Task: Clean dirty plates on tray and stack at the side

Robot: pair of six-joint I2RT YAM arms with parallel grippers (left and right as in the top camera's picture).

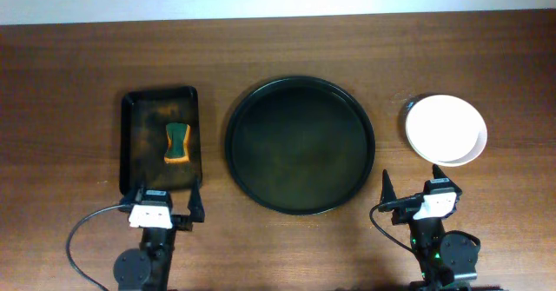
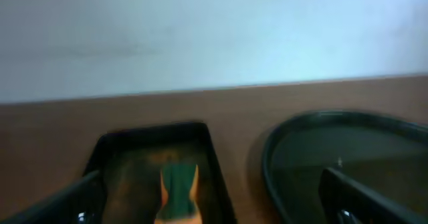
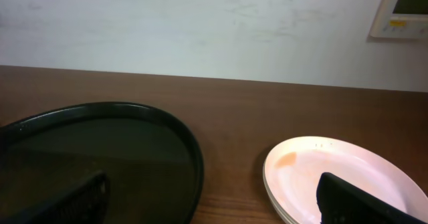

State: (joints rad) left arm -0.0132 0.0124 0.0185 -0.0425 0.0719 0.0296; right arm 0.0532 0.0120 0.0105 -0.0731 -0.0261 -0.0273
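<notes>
A round black tray [image 1: 300, 82] is seen at the middle of the wooden table [image 1: 69, 82]. At 3 o'clock from it, apart from its rim, the white plates [image 1: 446, 130] are found stacked on the bare wood. In the right wrist view an orange smear [image 3: 287, 158] is seen on the top plate's inner surface. At 9 o'clock from the round tray, just beside it, a rectangular black tray [image 1: 130, 143] is placed, and a green and orange sponge [image 1: 176, 143] is laid in it. The left gripper [image 1: 165, 197] is held at 7 o'clock, at the near edge of the rectangular tray, with its jaws spread wide and nothing between them. The right gripper [image 1: 421, 191] is held at 5 o'clock, just below the plates, likewise spread wide and holding nothing.
</notes>
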